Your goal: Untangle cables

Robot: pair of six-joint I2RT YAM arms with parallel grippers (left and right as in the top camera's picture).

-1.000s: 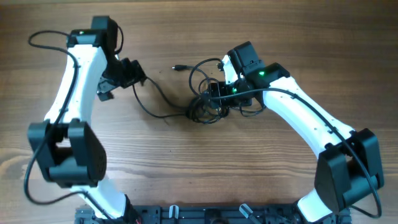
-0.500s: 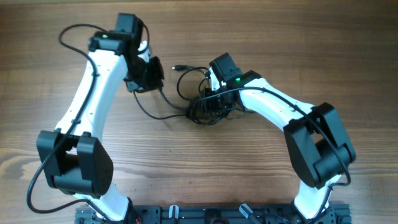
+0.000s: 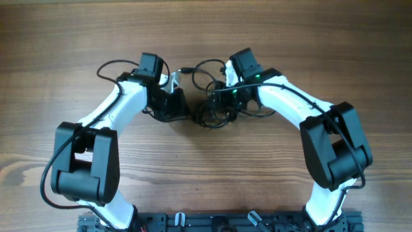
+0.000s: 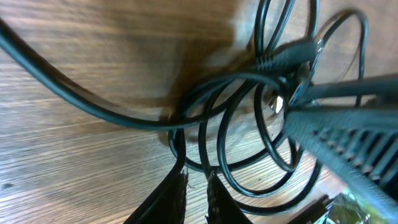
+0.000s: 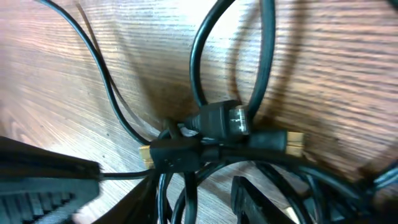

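The cables (image 3: 212,116) lie bunched in a small black tangle at the table's middle, with one loose plug (image 3: 184,69) pointing left at the back. My left gripper (image 3: 176,103) sits at the tangle's left edge. In the left wrist view its jaws (image 4: 198,180) are nearly together, the tips still slightly apart. My right gripper (image 3: 223,98) is over the knot. Its jaws (image 5: 196,186) stand apart astride several strands, with bare wood showing beside the right finger (image 5: 249,196). Black connectors (image 5: 221,119) with gold tips (image 5: 292,142) cross just beyond them.
The wooden table (image 3: 270,38) surrounds the tangle. Thicker black wires run along both white arms (image 3: 119,106). A dark rail (image 3: 212,222) lines the front edge. In the left wrist view the right gripper's ribbed finger (image 4: 348,134) crosses close on the right.
My left arm has swung right, onto the tangle's left edge, and its jaws have nearly closed. My right gripper's jaws have narrowed around the knot and moved lower.
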